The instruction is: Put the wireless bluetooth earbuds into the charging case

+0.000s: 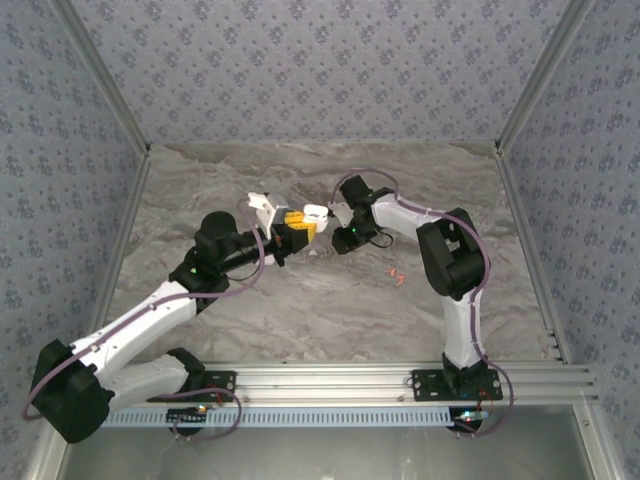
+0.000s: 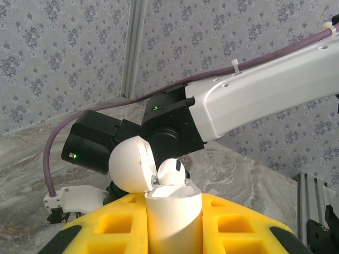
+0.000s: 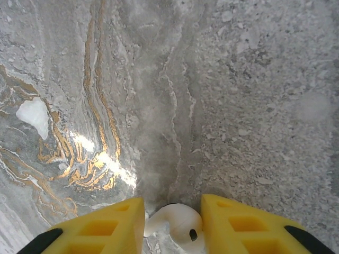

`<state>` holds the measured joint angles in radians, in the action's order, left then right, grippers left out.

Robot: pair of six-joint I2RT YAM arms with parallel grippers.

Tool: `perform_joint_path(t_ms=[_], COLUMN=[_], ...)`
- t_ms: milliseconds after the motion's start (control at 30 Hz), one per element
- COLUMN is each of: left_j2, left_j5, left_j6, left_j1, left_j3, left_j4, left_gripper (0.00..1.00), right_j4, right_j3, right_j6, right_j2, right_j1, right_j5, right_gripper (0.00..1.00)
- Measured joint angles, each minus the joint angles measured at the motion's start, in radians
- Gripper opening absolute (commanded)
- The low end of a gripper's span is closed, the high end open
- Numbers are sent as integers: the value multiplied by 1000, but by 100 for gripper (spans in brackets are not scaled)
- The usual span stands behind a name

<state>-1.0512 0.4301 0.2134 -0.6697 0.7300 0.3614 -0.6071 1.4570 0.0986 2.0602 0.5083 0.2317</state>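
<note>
Nearest you, the arm bases sit at the edge of the marbled table [image 1: 300, 320]. A little farther out and to the right, two red-orange earbuds [image 1: 397, 275] lie close together on it, near your right arm's elbow. At mid-table your two grippers come close together.

Your left gripper [image 1: 297, 228] is clenched on the white charging case [image 2: 175, 217]. It holds the case upright between its yellow fingers, with the lid [image 2: 131, 164] swung open to one side. One white earbud [image 2: 172, 172] sits in the mouth of the case, poking above the rim.

Your right gripper [image 3: 172, 219] points down at the table. It is closing on a second white earbud [image 3: 177, 222], which lies in the gap between its yellow fingertips.
</note>
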Motion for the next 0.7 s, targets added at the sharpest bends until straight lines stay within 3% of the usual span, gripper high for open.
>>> perform_joint_path(t_ms=[400,700], left_j2=[-6,-6], left_j5=[3,3], left_j6=[0,0], left_j1=[0,0], left_j3=[0,0], left_j4=[-2,-3], left_gripper=[0,0], right_j4=[-15,-15], right_j3=[-2,-48], right_j6=[6,5], right_j2=[-5,-53], right_j1=[0,-5], right_j5=[0,-1], right_gripper=[22,21])
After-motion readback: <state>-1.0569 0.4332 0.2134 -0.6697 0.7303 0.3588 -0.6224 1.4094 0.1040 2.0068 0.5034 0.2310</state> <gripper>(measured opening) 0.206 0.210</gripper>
